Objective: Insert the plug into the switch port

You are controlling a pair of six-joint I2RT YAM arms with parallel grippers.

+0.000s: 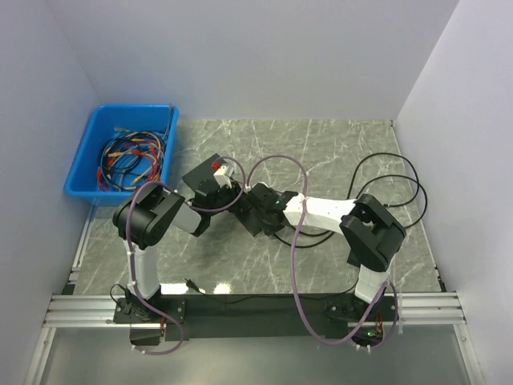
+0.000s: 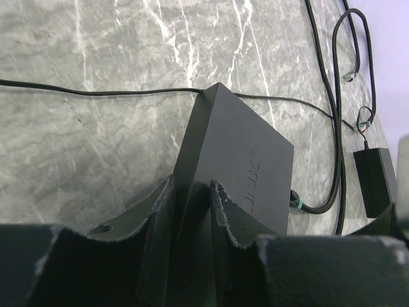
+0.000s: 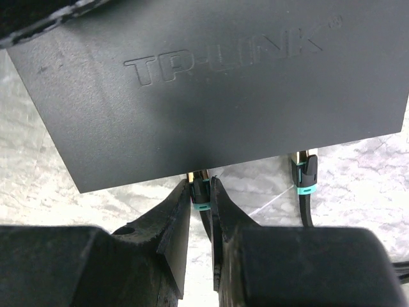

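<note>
The marble table point(image 1: 337, 152) carried a black switch point(image 3: 211, 83) at its middle, one edge clamped in the left claw point(image 2: 192, 187). The right claw point(image 3: 200, 187) pinched the plug point(image 3: 199, 195), its tip at the switch's port side, beside another plug point(image 3: 303, 174).

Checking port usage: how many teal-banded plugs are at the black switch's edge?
2. One teal-banded plug, pinched by the right tool, at the black switch box; the other plug further right. More may be hidden.

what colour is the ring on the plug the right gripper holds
Teal, on a black plug; clearest in the right wrist view.
</note>
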